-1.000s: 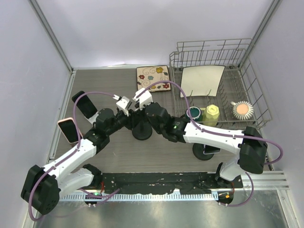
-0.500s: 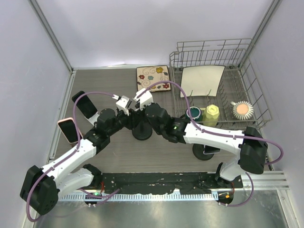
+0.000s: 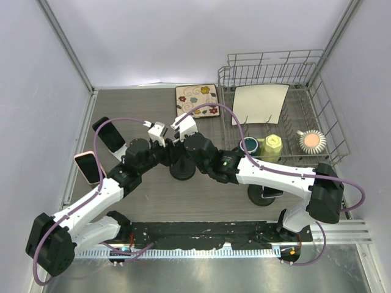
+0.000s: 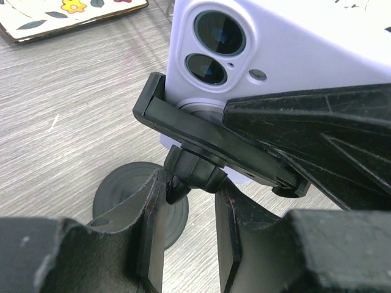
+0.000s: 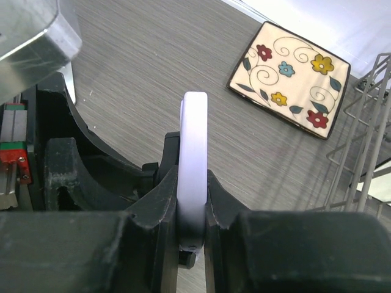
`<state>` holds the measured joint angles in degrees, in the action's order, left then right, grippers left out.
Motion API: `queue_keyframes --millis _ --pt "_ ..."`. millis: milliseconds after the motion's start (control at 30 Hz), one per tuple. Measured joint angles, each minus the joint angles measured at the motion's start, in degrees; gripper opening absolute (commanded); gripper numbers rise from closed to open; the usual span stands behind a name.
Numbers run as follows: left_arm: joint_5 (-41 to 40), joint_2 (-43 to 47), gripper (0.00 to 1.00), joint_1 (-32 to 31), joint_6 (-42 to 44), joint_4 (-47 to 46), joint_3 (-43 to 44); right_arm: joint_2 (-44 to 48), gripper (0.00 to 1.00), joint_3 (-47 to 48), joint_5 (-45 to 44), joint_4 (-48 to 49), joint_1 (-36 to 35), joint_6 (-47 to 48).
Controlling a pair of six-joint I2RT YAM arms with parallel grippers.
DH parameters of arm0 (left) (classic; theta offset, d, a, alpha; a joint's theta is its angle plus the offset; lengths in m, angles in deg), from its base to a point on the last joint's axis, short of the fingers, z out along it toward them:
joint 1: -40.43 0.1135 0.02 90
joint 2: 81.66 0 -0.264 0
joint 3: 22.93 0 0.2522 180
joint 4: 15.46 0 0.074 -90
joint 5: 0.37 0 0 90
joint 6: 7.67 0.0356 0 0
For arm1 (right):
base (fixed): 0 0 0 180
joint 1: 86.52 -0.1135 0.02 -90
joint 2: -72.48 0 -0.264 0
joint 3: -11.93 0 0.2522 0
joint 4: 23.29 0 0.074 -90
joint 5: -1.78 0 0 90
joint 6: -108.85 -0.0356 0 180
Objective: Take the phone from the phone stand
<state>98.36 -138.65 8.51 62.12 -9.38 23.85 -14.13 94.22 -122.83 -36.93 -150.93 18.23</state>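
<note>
A lavender phone [image 4: 269,55] sits in the clamp of a black phone stand [image 4: 201,131], whose round base [image 3: 182,170] rests mid-table. My right gripper [image 5: 193,201] is shut on the phone [image 5: 194,152], one finger flat against each face. From the other side, my left gripper [image 4: 186,195] is shut on the stand's neck, just under the clamp and above the base [image 4: 122,189]. In the top view, both wrists meet over the stand and hide the phone.
A pink phone [image 3: 88,166] and a black phone [image 3: 109,135] stand on holders at the left. Another stand [image 3: 264,195] sits under the right arm. A flowered plate [image 3: 197,101] lies at the back. A wire dish rack [image 3: 330,116] with dishes fills the right.
Both wrists have stayed almost still. Both grips look unchanged.
</note>
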Motion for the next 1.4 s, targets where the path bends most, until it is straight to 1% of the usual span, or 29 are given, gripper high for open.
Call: queue_keyframes --millis 200,267,333,433,567,600,667,700,767,800,900,1033,1133,1267,1400 --pt "0.4 0.0 0.00 0.0 -2.4 0.5 0.4 0.0 0.01 2.3 -3.1 -5.0 -0.2 -1.8" --pt "-1.9 0.1 0.00 1.0 -3.8 1.7 0.4 0.1 0.01 3.2 -7.7 -7.7 -0.3 -3.0" --pt "-6.8 0.1 0.00 3.0 -4.0 2.7 0.2 0.1 0.01 3.9 -11.2 -10.8 -0.2 -3.7" --pt "-11.5 0.6 0.00 5.4 -5.0 2.9 -0.6 0.1 0.01 4.4 -15.5 -14.8 -0.2 -4.8" --pt "-12.1 1.7 0.01 5.3 -4.8 2.8 -1.7 0.1 0.01 4.5 -17.1 -17.8 0.0 -4.9" --pt "-11.6 2.1 0.14 5.2 -4.5 2.7 -1.9 0.1 0.01 4.6 -16.7 -17.7 0.0 -4.9" --pt "-9.3 2.8 0.32 4.7 -2.3 1.8 -2.5 0.1 0.01 4.6 -16.0 -17.3 0.1 -4.7" --pt "-7.6 3.0 0.43 4.3 -0.8 1.2 -2.7 0.1 0.01 4.6 -15.2 -17.1 0.1 -4.5" --pt "-4.7 3.2 0.53 3.1 2.2 0.3 -2.9 0.1 0.01 4.6 -13.2 -16.2 0.2 -4.2" --pt "-2.9 3.2 0.62 2.5 4.0 -0.2 -2.9 0.1 0.01 4.6 -12.0 -15.6 0.2 -4.0" --pt "1.8 2.8 0.68 1.6 8.1 -1.7 -2.9 0.1 0.01 4.6 -8.4 -14.0 0.2 -2.9" --pt "7.8 0.4 0.69 1.6 12.9 -4.1 -2.8 0.1 0.01 4.5 -4.5 -12.4 0.2 -1.6" --pt "10.7 -2.0 0.68 1.6 14.7 -5.3 -2.8 0.2 0.01 4.4 -2.6 -11.5 0.2 -0.8" --pt "12.4 -4.7 0.66 1.6 15.0 -9.4 -3.0 0.7 0.01 3.7 -0.4 -10.5 0.2 -0.3" --pt "13.3 -7.5 0.61 1.6 14.6 -14.3 -3.1 0.9 0.01 3.4 0.9 -10.2 0.2 -0.1"
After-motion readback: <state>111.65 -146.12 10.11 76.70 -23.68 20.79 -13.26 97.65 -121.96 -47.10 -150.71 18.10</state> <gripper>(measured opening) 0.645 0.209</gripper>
